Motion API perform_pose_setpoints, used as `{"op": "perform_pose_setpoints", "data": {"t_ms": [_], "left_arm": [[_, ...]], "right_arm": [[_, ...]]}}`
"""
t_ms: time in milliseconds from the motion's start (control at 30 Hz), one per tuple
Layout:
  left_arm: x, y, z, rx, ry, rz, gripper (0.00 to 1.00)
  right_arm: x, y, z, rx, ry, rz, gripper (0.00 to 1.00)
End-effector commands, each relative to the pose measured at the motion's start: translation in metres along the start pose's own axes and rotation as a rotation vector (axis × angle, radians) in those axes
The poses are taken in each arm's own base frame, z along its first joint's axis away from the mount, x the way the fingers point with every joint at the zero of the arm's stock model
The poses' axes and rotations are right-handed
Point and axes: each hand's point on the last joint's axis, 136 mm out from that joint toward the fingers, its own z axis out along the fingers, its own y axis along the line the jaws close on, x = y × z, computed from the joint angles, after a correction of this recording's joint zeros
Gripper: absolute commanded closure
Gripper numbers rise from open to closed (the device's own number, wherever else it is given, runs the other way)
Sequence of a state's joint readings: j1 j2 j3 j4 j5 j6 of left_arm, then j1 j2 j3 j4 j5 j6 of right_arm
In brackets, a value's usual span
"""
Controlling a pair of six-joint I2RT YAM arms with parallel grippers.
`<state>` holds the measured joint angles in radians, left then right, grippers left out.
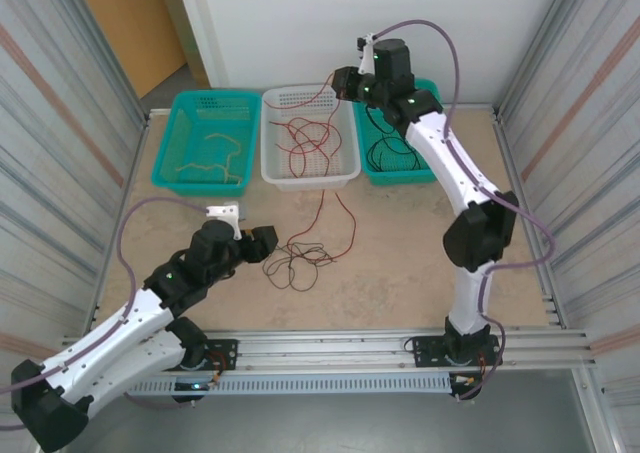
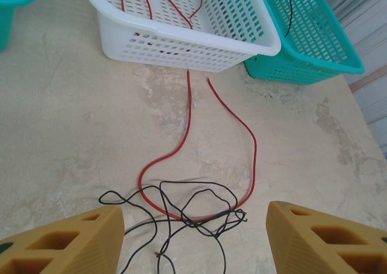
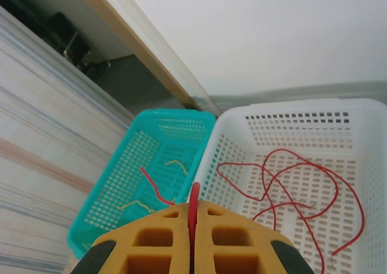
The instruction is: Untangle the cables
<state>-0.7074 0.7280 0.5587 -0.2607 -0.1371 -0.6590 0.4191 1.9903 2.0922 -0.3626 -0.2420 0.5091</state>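
On the table, a loose red cable (image 1: 338, 221) (image 2: 188, 123) loops into a tangle of black cable (image 1: 293, 264) (image 2: 205, 208). My left gripper (image 1: 262, 241) (image 2: 193, 244) hangs open just before that tangle, a finger on either side and nothing between them. My right gripper (image 1: 342, 83) (image 3: 193, 222) is raised over the back of the white basket (image 1: 278, 168) (image 3: 363, 104), shut on a red cable (image 3: 193, 201) whose end curls out above the fingertips. More red cables (image 1: 310, 138) (image 3: 290, 183) lie in the white basket.
A teal basket (image 1: 175, 123) (image 3: 115, 189) at the back left holds yellow-tan cables (image 1: 212, 161). Another teal basket (image 1: 432, 173) (image 2: 314, 50) at the back right holds black cables (image 1: 385, 153). Metal walls close in both sides, and a rail runs along the near edge.
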Motion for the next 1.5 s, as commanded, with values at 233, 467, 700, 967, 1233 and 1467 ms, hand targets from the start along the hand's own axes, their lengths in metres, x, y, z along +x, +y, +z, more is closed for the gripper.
{"op": "perform_pose_setpoints", "data": {"t_ms": [233, 467, 700, 967, 1233, 1467], "left_arm": [[-0.007, 0.001, -0.003, 0.009, 0.028, 0.015, 0.34], [-0.013, -0.004, -0.012, 0.041, 0.057, 0.016, 0.34], [0.008, -0.011, -0.003, 0.099, 0.153, -0.031, 0.37], [0.052, -0.002, 0.011, 0.081, 0.26, -0.127, 0.38], [0.099, 0.004, 0.04, 0.06, 0.33, -0.162, 0.31], [0.101, 0.006, 0.064, -0.006, 0.377, -0.084, 0.38]], "right_arm": [[0.06, -0.057, 0.042, 0.15, 0.229, 0.009, 0.49], [0.16, -0.004, -0.053, 0.136, 0.326, -0.154, 0.38], [0.271, 0.004, -0.105, 0.184, 0.498, -0.193, 0.25], [0.353, -0.013, -0.091, 0.222, 0.639, -0.124, 0.4], [0.398, -0.01, -0.083, 0.232, 0.714, -0.124, 0.72], [0.4, -0.015, -0.095, 0.275, 0.684, -0.114, 0.93]]}}
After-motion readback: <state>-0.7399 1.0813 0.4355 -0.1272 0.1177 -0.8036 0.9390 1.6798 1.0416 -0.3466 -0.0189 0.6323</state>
